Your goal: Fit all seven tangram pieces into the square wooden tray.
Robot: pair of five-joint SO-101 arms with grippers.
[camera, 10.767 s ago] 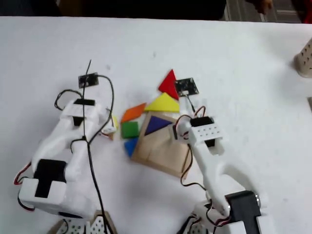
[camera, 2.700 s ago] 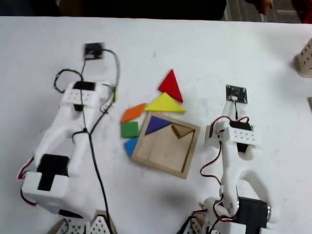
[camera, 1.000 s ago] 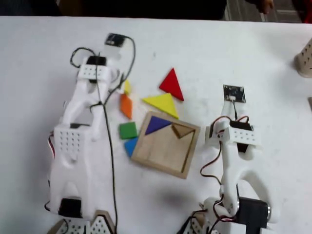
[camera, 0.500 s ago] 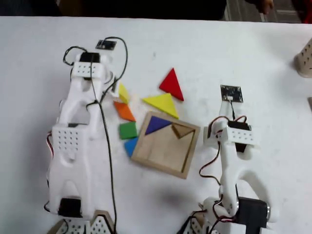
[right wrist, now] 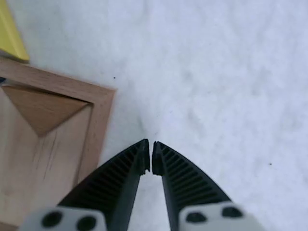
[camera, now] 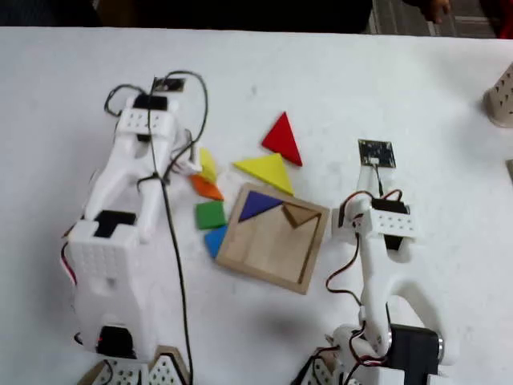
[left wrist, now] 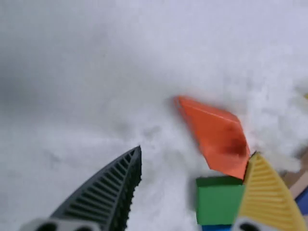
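The square wooden tray [camera: 264, 261] lies mid-table, with a dark blue triangle [camera: 257, 204] and a wood-coloured triangle [camera: 298, 212] inside it. Beyond it lie a yellow triangle [camera: 267, 171] and a red triangle [camera: 280, 138]. At its left lie an orange parallelogram [camera: 207, 188], a green square [camera: 212, 214] and a small blue triangle [camera: 215, 239]. My left gripper [camera: 199, 167] is open over the orange parallelogram [left wrist: 216, 134], its yellow finger [left wrist: 262, 192] at the piece's corner beside the green square [left wrist: 219, 199]. My right gripper [right wrist: 150, 144] is shut and holds nothing, just right of the tray's edge [right wrist: 98, 130].
A pale pegged object [camera: 502, 96] stands at the table's right edge. White tabletop lies open behind the pieces and to the right of the tray. The left arm's cable [camera: 172, 241] trails down its side.
The left gripper drew back towards the near side, and the orange parallelogram turned and slid closer to the green square. The right arm edged slightly left.
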